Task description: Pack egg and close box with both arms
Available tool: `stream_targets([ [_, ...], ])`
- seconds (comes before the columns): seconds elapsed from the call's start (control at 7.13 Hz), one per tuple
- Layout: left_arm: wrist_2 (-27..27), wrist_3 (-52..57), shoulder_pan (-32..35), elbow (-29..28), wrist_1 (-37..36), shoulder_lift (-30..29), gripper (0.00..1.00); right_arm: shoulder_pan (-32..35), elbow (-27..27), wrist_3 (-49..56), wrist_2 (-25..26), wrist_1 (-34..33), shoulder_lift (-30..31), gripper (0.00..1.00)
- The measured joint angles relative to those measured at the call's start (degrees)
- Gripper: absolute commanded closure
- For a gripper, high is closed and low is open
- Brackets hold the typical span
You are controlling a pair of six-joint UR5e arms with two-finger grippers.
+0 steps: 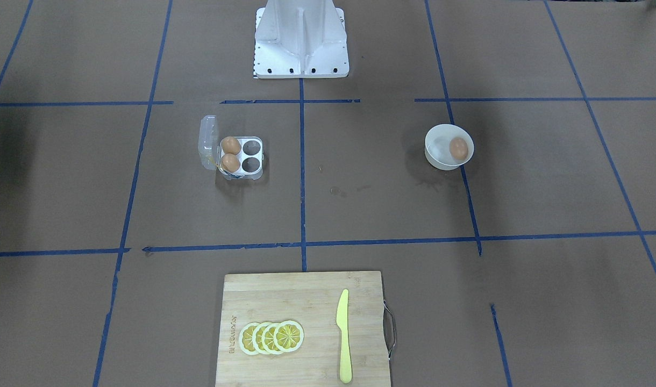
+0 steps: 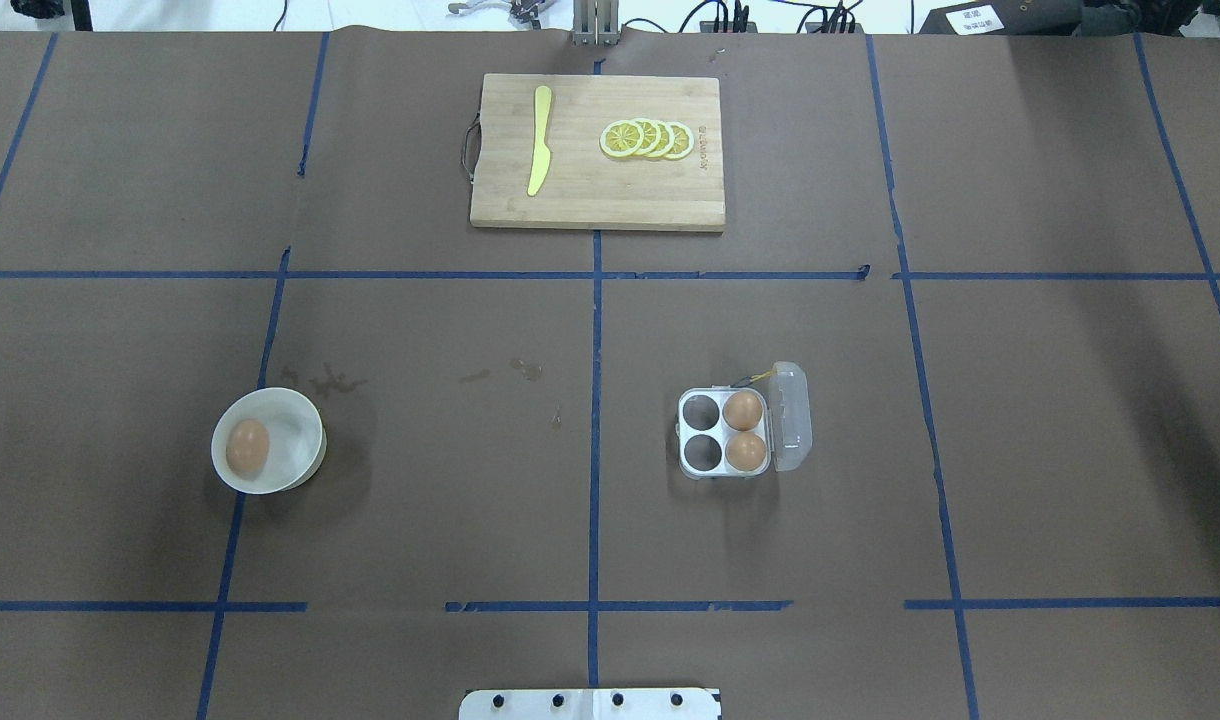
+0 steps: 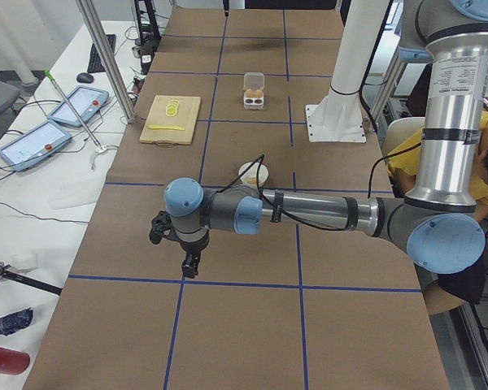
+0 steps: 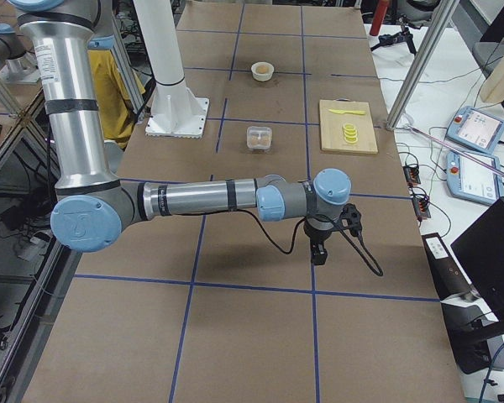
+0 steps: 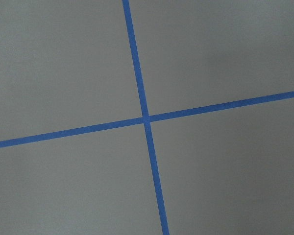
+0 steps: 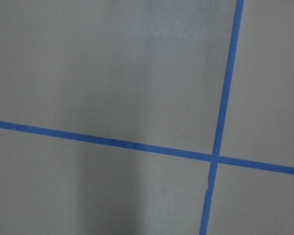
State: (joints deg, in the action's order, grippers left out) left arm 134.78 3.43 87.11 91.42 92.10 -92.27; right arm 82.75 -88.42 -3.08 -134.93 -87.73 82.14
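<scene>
The clear four-cup box [image 2: 701, 452] stands right of the table's middle with its lid [image 2: 792, 415] open; it also shows in the front view [image 1: 251, 156]. Two brown eggs [image 2: 743, 410] sit in the cups beside the lid; the other two cups are empty. A third egg [image 2: 247, 446] lies in a white bowl [image 2: 295, 425] at the left. My left gripper [image 3: 191, 264] shows only in the exterior left view and my right gripper [image 4: 319, 252] mainly in the exterior right view. Both hang over bare table far from box and bowl. I cannot tell whether they are open or shut.
A wooden cutting board [image 2: 597, 190] with a yellow knife [image 2: 540, 140] and lemon slices [image 2: 648, 139] lies at the table's far side. The robot's white base [image 1: 301, 40] stands at the near edge. Both wrist views show only brown paper crossed by blue tape.
</scene>
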Motion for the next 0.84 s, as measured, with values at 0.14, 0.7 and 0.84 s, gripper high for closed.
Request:
stream_targets([
  [0.14, 0.1, 0.0, -0.1, -0.2, 0.0, -0.1, 0.00, 0.0, 0.0, 0.0, 0.0, -0.5, -0.1, 0.00],
  [0.7, 0.1, -0.2, -1.0, 0.3, 0.9, -0.3, 0.00, 0.0, -0.3, 0.0, -0.1, -0.1, 0.3, 0.00],
  [0.84, 0.0, -0.1, -1.1, 0.3, 1.4, -0.5, 0.00, 0.0, -0.3, 0.0, -0.1, 0.0, 0.3, 0.00],
])
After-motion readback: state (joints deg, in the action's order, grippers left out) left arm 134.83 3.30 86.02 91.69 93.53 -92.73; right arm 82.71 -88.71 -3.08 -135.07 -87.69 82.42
